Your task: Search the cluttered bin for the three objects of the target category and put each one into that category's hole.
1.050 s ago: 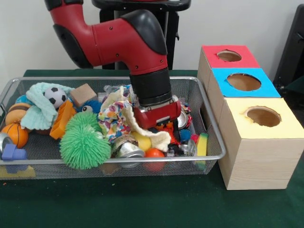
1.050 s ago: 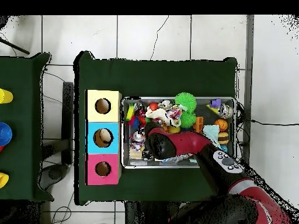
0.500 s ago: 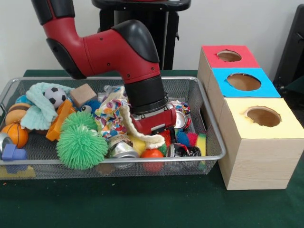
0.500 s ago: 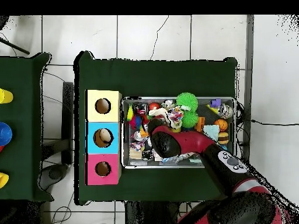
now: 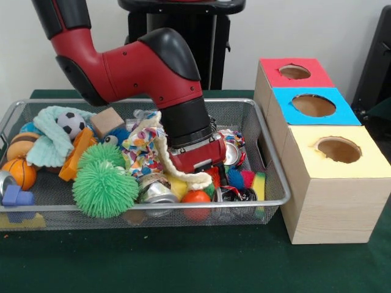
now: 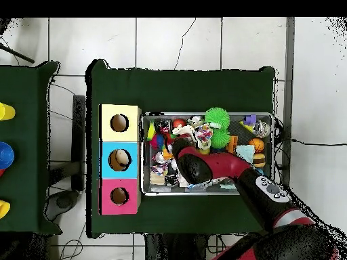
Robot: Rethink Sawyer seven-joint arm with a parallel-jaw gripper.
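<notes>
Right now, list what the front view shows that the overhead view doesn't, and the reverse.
Front view only: the soccer ball, wooden block and crushed can read clearly, as do the boxes' wooden sides.
Overhead view only: an object inside the blue box's hole, and the tiled floor around the table.
Both: the mesh bin, green spiky ball, three coloured boxes, and the arm hiding its hand.

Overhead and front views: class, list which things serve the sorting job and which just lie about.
Job:
arm
bin, with its clutter such as the can and green ball
red box
blue box
yellow box

Lying about:
side table
yellow thing
blue thing
</notes>
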